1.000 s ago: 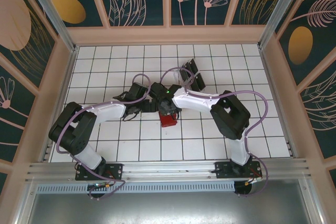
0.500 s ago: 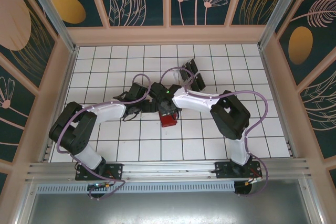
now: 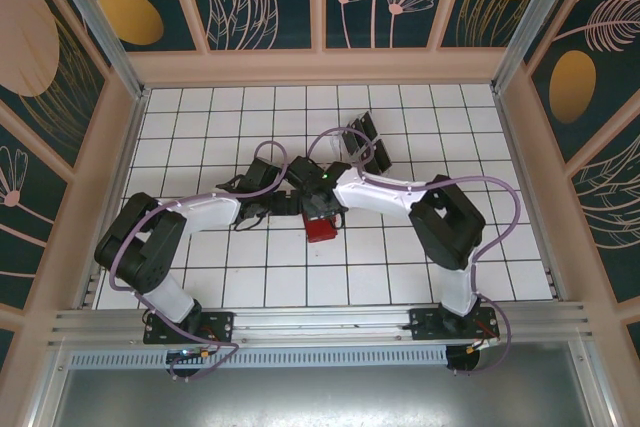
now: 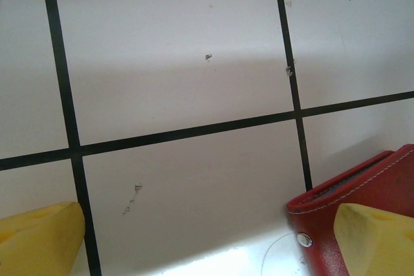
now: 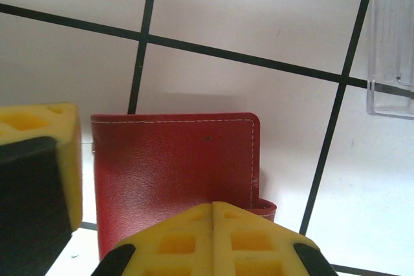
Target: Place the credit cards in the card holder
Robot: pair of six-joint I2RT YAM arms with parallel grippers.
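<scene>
White tiles with black lines cover the table (image 3: 200, 277), and the walls around it have flowers painted on them. Both arms reach to the middle of the table, and their tips come close together there.

The wallet (image 5: 174, 166) is red and lies flat on the tiles under the arm tips. From the right wrist it looks folded shut, with its red cover facing up.

The right gripper (image 5: 126, 198) hangs right over it. Its two yellow fingers (image 5: 39, 153) are closed together over the wallet's near edge. It is not pinching anything that I can see.

The left gripper (image 4: 207, 244) is spread wide. One of its yellow fingers is in front of a corner of the wallet, and the other is far off over bare tile. It holds nothing.

The black cards (image 3: 376, 155) stand in a clear rack (image 5: 391, 43), a bit behind the wallet toward the far wall.

I think the job has hardly begun. No card is in the wallet as far as I can see, and no gripper holds a card. The wallet has to be opened first. Then each card must be lifted out of the rack and slid into a pocket.
</scene>
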